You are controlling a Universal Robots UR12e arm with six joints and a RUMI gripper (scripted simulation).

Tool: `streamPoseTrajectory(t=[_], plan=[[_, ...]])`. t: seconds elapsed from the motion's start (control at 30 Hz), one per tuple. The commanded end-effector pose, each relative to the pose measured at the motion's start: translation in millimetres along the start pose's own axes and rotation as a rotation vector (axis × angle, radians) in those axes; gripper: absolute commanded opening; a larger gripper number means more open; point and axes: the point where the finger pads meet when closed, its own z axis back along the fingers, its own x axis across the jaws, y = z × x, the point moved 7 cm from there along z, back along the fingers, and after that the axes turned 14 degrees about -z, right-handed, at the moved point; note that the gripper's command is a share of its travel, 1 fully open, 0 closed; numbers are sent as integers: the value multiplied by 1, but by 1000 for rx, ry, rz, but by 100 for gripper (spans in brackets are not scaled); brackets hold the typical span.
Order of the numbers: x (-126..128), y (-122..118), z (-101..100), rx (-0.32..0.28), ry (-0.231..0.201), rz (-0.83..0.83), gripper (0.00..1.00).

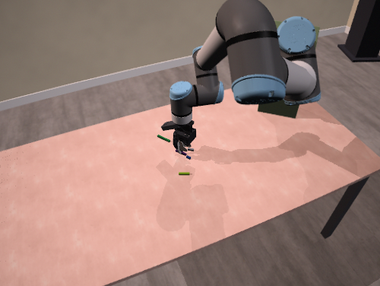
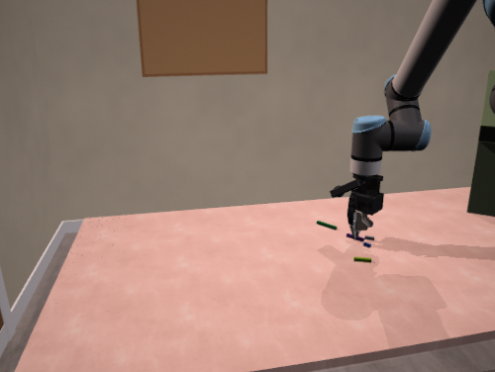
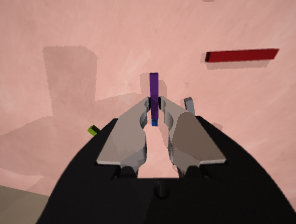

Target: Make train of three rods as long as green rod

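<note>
My gripper (image 1: 180, 151) (image 2: 355, 235) (image 3: 154, 98) is shut on the purple rod (image 1: 184, 154) (image 2: 349, 235) (image 3: 154, 85) and holds it level, low over the table. The blue piece (image 1: 188, 157) (image 2: 367, 244) (image 3: 154, 123) lies just off the purple rod's near end, roughly in line with it; whether they touch, and whether it is one rod or more, I cannot tell. The green rod (image 1: 163, 138) (image 2: 327, 225) lies apart at the back left. The grey rod (image 1: 191, 150) (image 2: 369, 238) (image 3: 189, 105) lies close beside the purple and blue ones.
The lime rod (image 1: 184, 173) (image 2: 362, 259) (image 3: 93, 130) lies nearer the table's front. The red rod (image 3: 242, 55) shows plainly only in the wrist view, off to the right of the purple rod; the gripper hides it in the top and exterior views.
</note>
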Motion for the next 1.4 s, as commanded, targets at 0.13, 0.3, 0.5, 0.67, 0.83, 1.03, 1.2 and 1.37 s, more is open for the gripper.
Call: streamPoseTrajectory(t=[0.13, 0.3, 0.5, 0.67, 0.83, 1.03, 1.2, 1.37], plan=[[0, 0, 0, 0, 0, 0, 0], [0, 0, 0, 0, 0, 0, 0], [0, 0, 0, 0, 0, 0, 0], [0, 0, 0, 0, 0, 0, 0], [0, 0, 0, 0, 0, 0, 0], [0, 0, -2, 0, 0, 0, 0], [0, 0, -5, 0, 0, 0, 0], [0, 0, -9, 0, 0, 0, 0]])
